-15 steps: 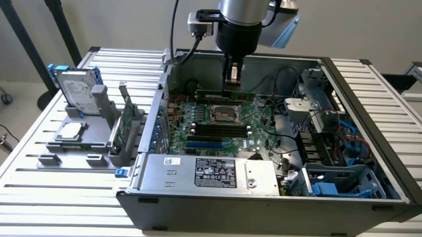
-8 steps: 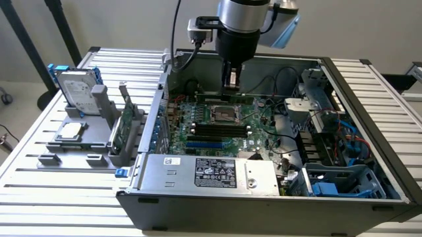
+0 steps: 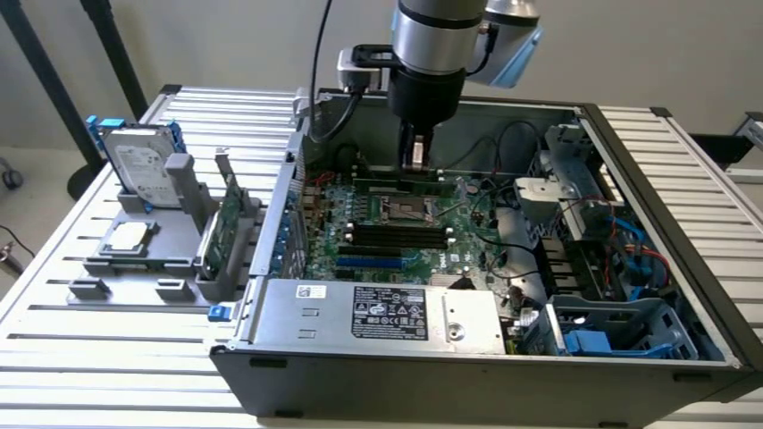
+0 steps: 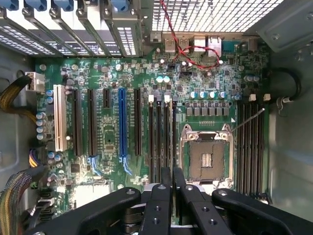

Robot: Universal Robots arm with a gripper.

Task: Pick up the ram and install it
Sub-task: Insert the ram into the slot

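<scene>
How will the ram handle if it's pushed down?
The ram is a thin board, so likely light and stiff, yet fragile if bent sideways. The tool grips only its middle, so it may tilt under uneven pressure.

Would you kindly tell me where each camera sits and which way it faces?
Exterior view: off the arm, above and outside the computer case, looking down into its open side; the arm and the gripper, shut on the ram, show.
Wrist view: on the wrist, facing straight down at the motherboard; the gripper shows.
Shared: the gripper, the motherboard and the CPU socket.
</scene>
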